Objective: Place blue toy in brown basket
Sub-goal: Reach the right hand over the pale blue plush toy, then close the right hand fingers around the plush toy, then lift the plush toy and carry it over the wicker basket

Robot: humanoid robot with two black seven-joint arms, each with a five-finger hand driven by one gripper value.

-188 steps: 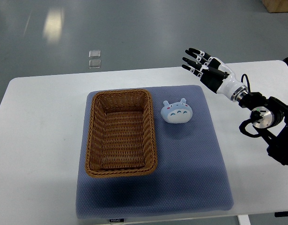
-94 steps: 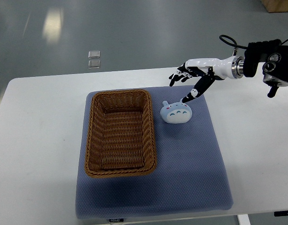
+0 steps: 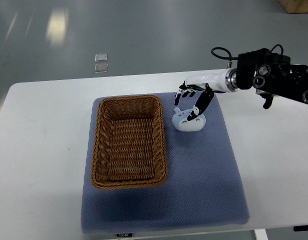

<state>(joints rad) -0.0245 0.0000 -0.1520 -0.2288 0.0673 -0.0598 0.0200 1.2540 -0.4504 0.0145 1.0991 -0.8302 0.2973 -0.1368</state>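
- Top view shows a white table (image 3: 38, 150) carrying a blue-grey mat (image 3: 204, 185), with everything else placed on that mat.
- On the mat's left half sits the brown basket (image 3: 128, 182), a rectangular wicker tray with nothing inside, so the placing is not yet done.
- Entering from the picture's right edge, the right hand (image 3: 193, 100) hangs over the mat's upper middle with fingers spread downward; its thumb touches the toy's top, but no closed grasp shows.
- Just right of the basket's upper corner, the blue toy (image 3: 188, 121) rests on the mat: a small rounded plush, pale blue, with little ears and a white face.
- Grasping, lifting and carrying into the basket all remain.
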